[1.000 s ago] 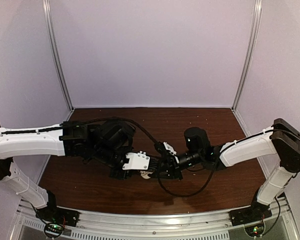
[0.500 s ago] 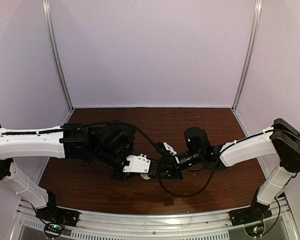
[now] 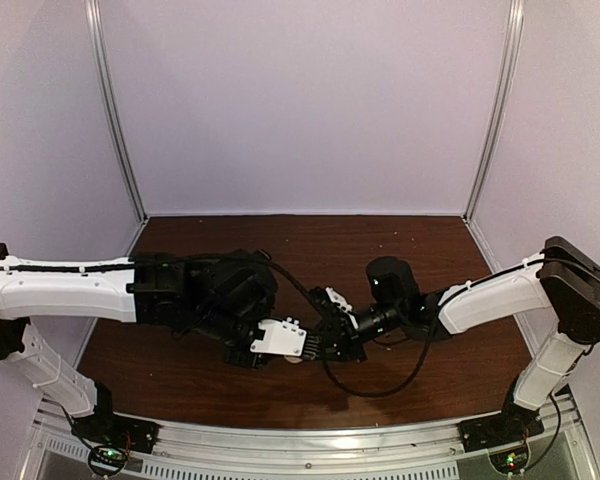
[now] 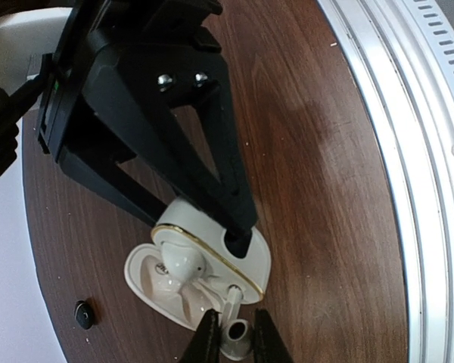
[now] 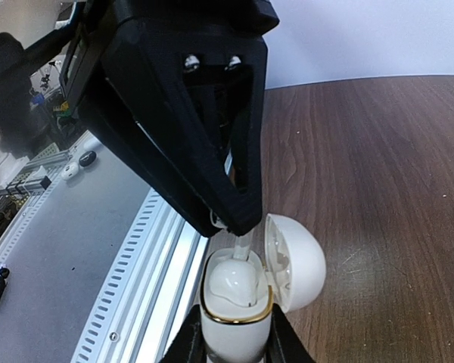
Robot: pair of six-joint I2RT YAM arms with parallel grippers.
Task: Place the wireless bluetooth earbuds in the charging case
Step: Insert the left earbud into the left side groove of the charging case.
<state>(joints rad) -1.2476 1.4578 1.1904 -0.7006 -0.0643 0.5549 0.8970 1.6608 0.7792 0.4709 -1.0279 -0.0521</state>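
- The right gripper (image 5: 234, 333) is clamped on the body of the white charging case (image 4: 253, 261), gold-rimmed with its lid (image 5: 295, 261) swung open, at the near side of the brown table (image 4: 318, 151), between the two arms; it is held up clear of the wood
- The left gripper (image 4: 235, 316), jaws nearly closed, pinches a white earbud (image 4: 235, 333) by its head, short stem aimed at the case mouth and about touching it
- Another white earbud (image 4: 183, 265) appears already seated in one well, so the white pair looks half done, the held bud not yet home
- A small black item (image 4: 83, 314) on the table may be a black earbud but is too small to tell; no second case shows
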